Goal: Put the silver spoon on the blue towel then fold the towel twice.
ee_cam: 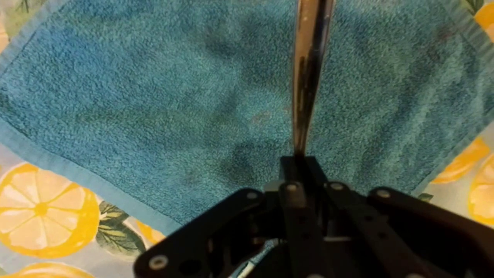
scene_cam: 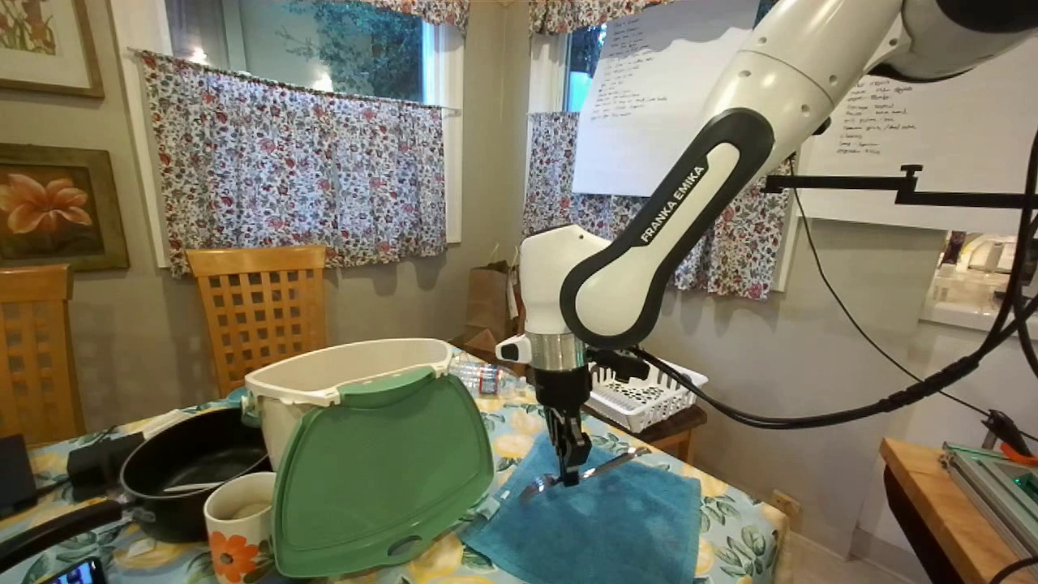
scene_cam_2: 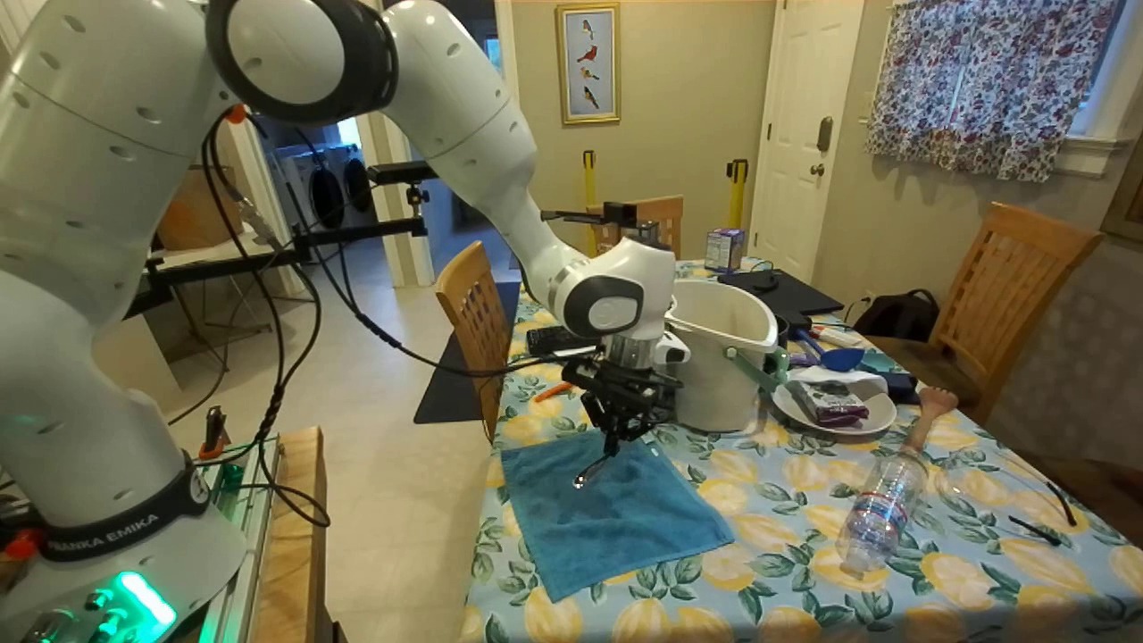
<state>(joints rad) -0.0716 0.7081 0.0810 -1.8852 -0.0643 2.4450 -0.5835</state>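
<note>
The blue towel (scene_cam: 624,519) lies spread flat on the flowered tablecloth, and shows in both exterior views (scene_cam_2: 616,531). My gripper (scene_cam: 572,475) points down over the towel's far part in an exterior view. It is shut on the silver spoon (scene_cam: 614,464), gripping it along its length, with the spoon lying roughly level and slightly tilted. In the wrist view the fingertips (ee_cam: 303,164) pinch the spoon (ee_cam: 310,58), which runs up out of the picture over the towel (ee_cam: 154,96). The spoon seems just above the cloth; whether it touches is unclear. Its other end is hidden there.
A green rounded piece (scene_cam: 389,478) leans against the white bin (scene_cam_2: 714,384) beside the towel. A black pan (scene_cam: 195,462) and a flowered mug (scene_cam: 235,527) stand left of it in the first exterior view. A plastic bottle (scene_cam_2: 884,509) and a white plate (scene_cam_2: 882,418) are on the table.
</note>
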